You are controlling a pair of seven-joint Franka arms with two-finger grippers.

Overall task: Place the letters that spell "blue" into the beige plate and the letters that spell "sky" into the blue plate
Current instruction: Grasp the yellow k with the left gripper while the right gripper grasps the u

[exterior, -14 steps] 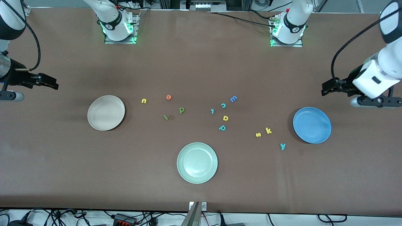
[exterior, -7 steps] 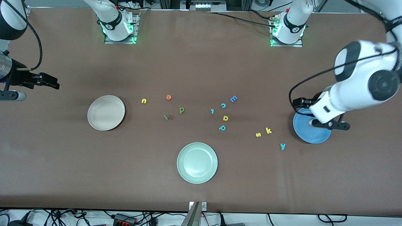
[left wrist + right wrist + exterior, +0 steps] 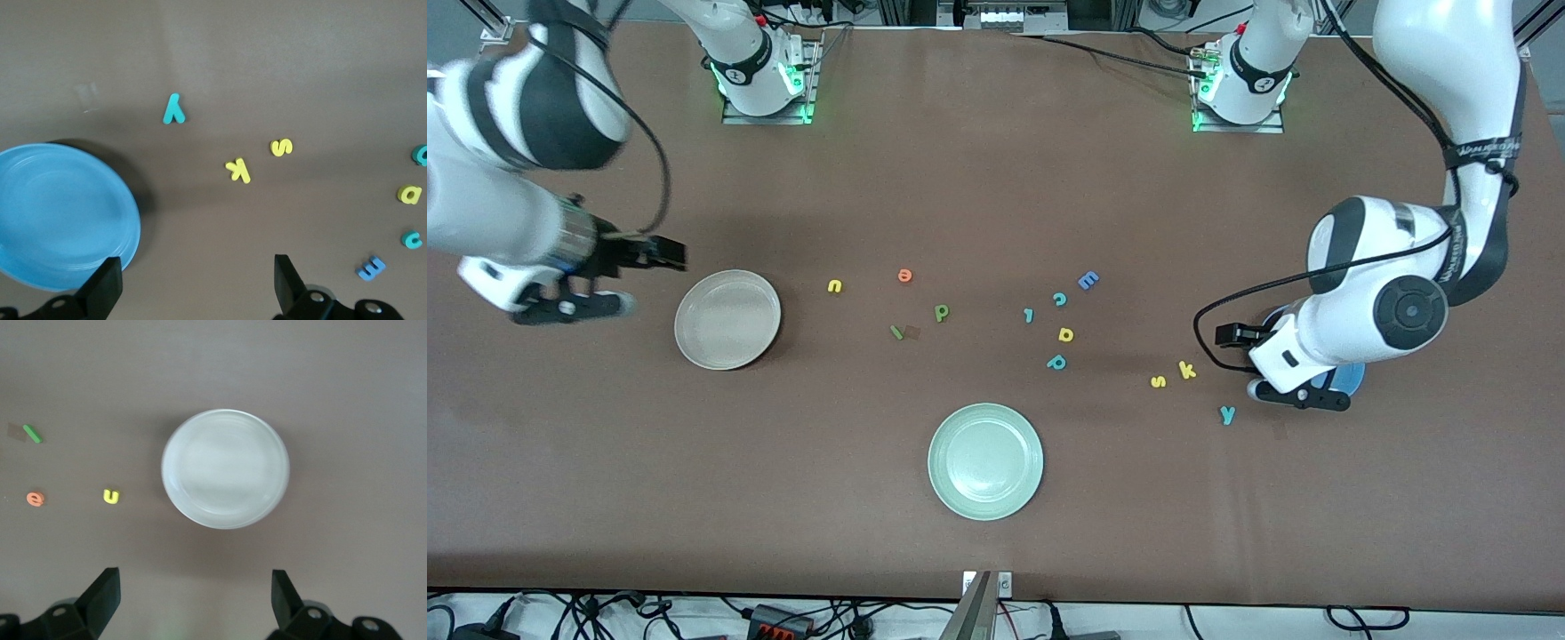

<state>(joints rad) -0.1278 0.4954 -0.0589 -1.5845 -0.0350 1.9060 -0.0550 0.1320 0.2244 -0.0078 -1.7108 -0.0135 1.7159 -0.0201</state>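
Nearest the front camera lies the green plate (image 3: 985,460). Farther off, toward the left arm's end, the teal y (image 3: 1228,414), yellow s (image 3: 1158,381) and k (image 3: 1187,370) are found near the blue plate (image 3: 1348,378), which is largely covered by the left arm. The left gripper (image 3: 1232,336), fingers spread wide and empty, is held over the table between k and that plate. Toward the right arm's end, the beige plate (image 3: 727,319) is seen, then l (image 3: 896,332), b (image 3: 942,312), u (image 3: 834,285) and e (image 3: 904,276). The right gripper (image 3: 667,253), wide open and empty, is held over the table beside the beige plate.
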